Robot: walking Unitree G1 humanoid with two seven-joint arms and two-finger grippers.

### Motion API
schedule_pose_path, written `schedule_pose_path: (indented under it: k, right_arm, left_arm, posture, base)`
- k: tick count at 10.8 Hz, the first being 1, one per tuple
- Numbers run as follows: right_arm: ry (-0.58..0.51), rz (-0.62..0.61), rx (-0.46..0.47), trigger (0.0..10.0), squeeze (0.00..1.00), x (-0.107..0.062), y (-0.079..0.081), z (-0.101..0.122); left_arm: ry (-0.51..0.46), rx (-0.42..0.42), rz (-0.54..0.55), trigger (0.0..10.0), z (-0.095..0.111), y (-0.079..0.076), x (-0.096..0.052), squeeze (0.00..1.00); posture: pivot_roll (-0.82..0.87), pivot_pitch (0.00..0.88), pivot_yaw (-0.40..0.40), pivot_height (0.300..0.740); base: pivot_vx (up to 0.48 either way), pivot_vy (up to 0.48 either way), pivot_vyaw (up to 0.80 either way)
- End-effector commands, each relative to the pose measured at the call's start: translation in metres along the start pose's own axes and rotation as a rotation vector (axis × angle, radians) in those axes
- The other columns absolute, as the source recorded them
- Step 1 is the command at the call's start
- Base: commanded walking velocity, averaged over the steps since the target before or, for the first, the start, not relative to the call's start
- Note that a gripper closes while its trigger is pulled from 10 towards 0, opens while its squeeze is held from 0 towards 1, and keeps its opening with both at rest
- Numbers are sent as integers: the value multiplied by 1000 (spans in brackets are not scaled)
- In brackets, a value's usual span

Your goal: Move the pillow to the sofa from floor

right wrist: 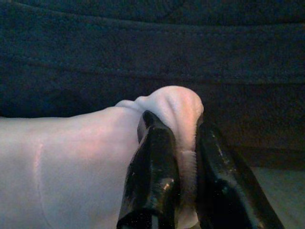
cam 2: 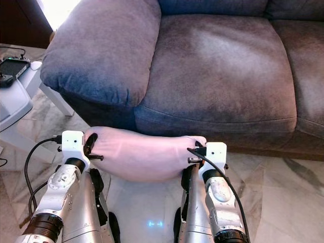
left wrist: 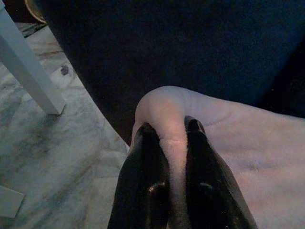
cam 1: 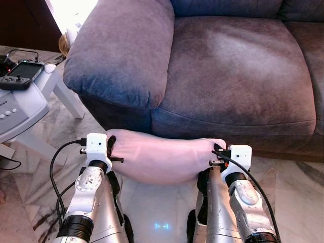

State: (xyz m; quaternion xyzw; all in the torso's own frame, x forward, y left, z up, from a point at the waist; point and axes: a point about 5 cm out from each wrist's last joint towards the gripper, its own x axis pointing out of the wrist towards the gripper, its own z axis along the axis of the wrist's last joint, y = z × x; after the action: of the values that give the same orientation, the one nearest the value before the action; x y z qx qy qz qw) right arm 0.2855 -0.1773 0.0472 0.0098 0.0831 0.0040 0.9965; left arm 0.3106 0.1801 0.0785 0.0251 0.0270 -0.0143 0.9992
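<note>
I hold the pillow (cam 1: 162, 159) off the floor, my left gripper (left wrist: 174, 138) and right gripper (right wrist: 183, 131) each pinching a corner. The sofa (cam 1: 228, 76) sits at twelve o'clock; next, raise it over the seat.

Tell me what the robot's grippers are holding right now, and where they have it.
Both hold the soft pale pink pillow: the left gripper pinches its left end corner, the right gripper its right end corner.
</note>
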Motion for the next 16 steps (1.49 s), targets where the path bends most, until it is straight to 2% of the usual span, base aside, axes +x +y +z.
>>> schedule_pose_path:
  k: [1, 6, 12, 16]
  right_arm:
    - [-173, -90, -7, 10000, 0, 1, -19, 32]
    - [-176, -91, -3, 10000, 0, 1, -18, 33]
    - [-173, -66, 7, 10000, 0, 2, -13, 35]
    - [-196, -52, 16, 10000, 0, 1, -11, 38]
  left_arm:
    - [-82, 27, 70, 10000, 15, 15, -1, 0]
    - [-80, 32, 72, 10000, 15, 14, -1, 0]
    - [-95, 26, 81, 10000, 19, 12, 1, 0]
    - [-96, 21, 84, 10000, 19, 13, -1, 0]
  posture:
    - [62, 108, -12, 470]
    - [62, 108, -12, 474]
    - [57, 101, -15, 587]
    - [56, 107, -16, 596]
  base:
    - [0, 0, 0]
    - [0, 0, 0]
    - [0, 0, 0]
    - [0, 0, 0]
